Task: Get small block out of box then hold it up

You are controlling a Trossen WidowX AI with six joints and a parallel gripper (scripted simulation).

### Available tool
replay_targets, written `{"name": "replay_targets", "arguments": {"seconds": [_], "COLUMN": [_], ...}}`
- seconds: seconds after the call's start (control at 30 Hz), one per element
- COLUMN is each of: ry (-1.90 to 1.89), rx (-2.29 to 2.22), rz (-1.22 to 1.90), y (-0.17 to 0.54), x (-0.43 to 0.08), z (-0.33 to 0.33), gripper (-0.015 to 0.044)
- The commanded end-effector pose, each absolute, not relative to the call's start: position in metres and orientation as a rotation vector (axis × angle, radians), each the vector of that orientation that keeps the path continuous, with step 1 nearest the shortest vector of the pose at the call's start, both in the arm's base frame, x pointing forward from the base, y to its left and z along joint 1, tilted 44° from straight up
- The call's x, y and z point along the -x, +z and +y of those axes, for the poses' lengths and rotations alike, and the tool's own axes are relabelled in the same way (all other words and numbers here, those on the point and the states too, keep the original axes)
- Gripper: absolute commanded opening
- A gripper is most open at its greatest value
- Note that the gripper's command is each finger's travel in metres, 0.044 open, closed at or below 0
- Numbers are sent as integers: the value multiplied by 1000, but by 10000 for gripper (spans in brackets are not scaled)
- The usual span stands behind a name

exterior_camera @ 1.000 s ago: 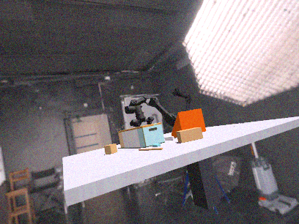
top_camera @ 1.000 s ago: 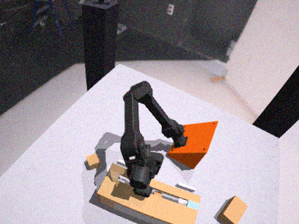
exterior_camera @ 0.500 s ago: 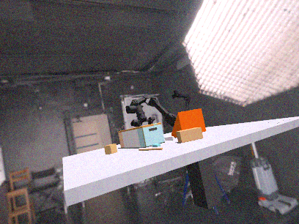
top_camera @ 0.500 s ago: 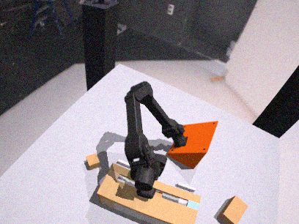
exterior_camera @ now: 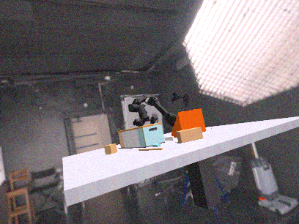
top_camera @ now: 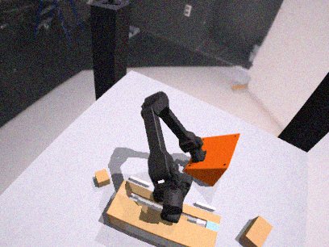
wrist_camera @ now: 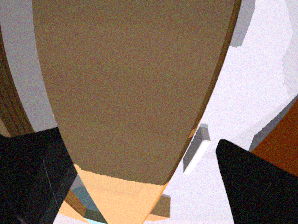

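The tan box [top_camera: 133, 210] [exterior_camera: 128, 137] stands near the table's front edge, with a pale blue face in the exterior view [exterior_camera: 152, 133]. A grey slot [top_camera: 193, 219] runs along its top. A small light-blue piece [exterior_camera: 157, 145], perhaps the block, shows at the box's right end; I cannot tell whether it is inside or on the table. My gripper [top_camera: 171, 215] [exterior_camera: 146, 122] [wrist_camera: 160, 137] is open and empty, pointing down just over the middle of the box top. In the wrist view the shadowed box top [wrist_camera: 133, 63] fills most of the picture between the two black fingers.
An orange wedge [top_camera: 215, 157] [exterior_camera: 188, 121] stands behind the box. A small tan cube [top_camera: 102, 177] [exterior_camera: 111, 148] lies left of the box, and a larger tan block [top_camera: 258, 231] [exterior_camera: 189, 135] to the right. Two white strips [top_camera: 139, 180] [top_camera: 205, 207] lie behind the box.
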State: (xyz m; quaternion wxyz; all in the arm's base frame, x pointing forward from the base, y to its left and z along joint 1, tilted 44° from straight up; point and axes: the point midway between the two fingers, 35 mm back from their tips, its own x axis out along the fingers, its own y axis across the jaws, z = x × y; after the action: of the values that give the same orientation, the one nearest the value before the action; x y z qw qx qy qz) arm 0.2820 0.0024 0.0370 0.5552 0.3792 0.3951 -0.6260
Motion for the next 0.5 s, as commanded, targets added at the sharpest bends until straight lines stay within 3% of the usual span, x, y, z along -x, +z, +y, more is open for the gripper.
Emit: {"name": "replay_targets", "arguments": {"seconds": [0.0, 0.47], "ry": [-1481, -1480], "rx": [-892, -893], "rz": [944, 945], "y": [28, 3], "x": [-280, -280], "z": [10, 36], "gripper": [400, 400]}}
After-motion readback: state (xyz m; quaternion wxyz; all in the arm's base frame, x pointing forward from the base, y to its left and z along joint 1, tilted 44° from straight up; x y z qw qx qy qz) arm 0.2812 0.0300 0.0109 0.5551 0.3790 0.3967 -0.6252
